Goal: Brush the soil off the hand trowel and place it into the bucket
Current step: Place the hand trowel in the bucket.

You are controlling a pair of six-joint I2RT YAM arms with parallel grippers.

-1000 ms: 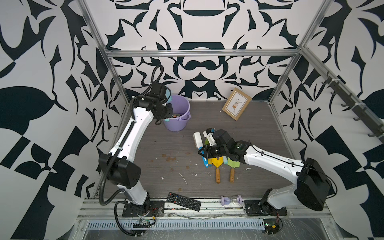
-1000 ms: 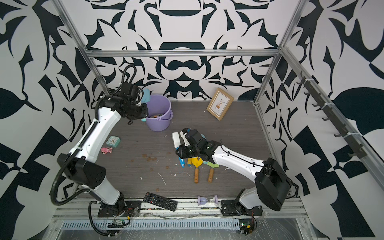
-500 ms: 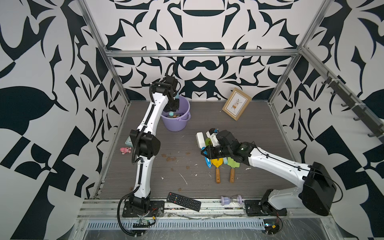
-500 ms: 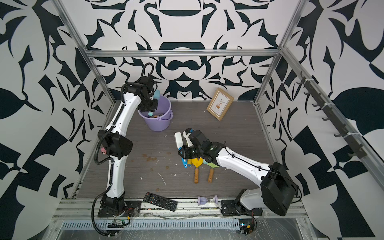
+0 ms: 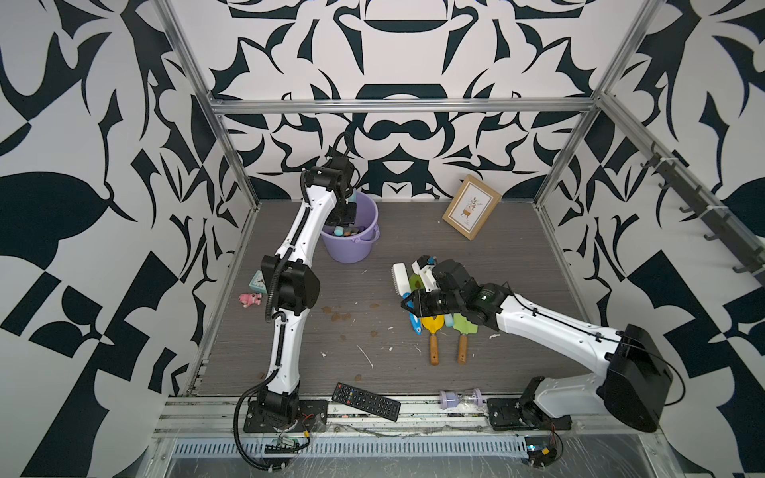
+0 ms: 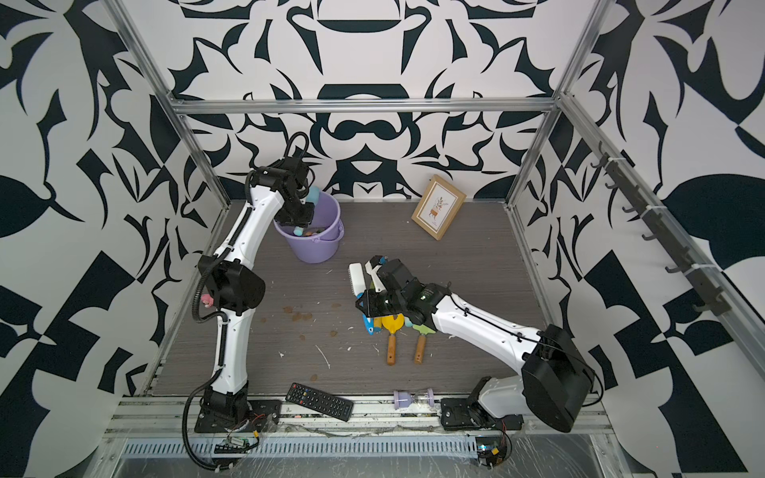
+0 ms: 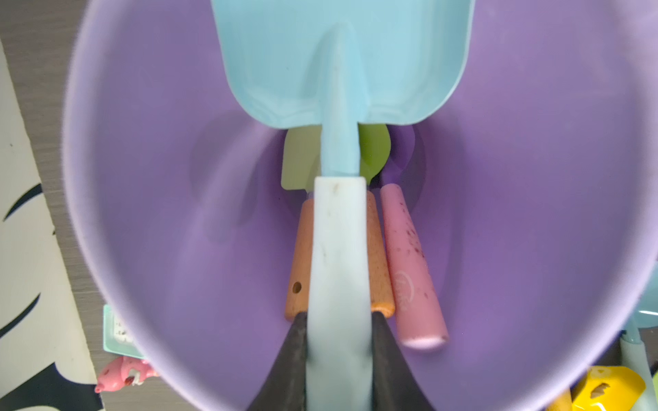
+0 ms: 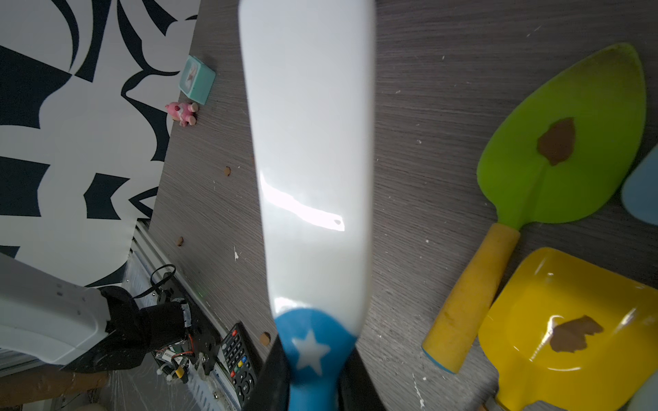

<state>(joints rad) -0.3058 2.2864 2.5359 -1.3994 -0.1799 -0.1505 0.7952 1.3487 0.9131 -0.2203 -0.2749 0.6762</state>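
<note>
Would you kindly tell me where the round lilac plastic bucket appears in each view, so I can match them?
Both top views: the round lilac plastic bucket stands at the back, left of centre.
Left wrist: its inner wall fills the frame around the held light-blue plastic trowel.
Right wrist: not in it.
Shared landmark: the small pink toy figure, seen in all four.

Grey wood-grain table (image 5: 517, 265). Lilac bucket (image 5: 352, 248) stands near back edge. Framed picture (image 5: 472, 207) along same edge, well apart from bucket. Soil crumbs (image 5: 339, 318) scattered in front of bucket, white scraps (image 5: 366, 356) farther front. Yellow trowel (image 5: 433, 329) and green trowel (image 5: 464, 327) side by side, well apart from bucket. Mint clock (image 5: 257, 281) and pink toy (image 5: 250, 299) near bucket, by side wall.
</note>
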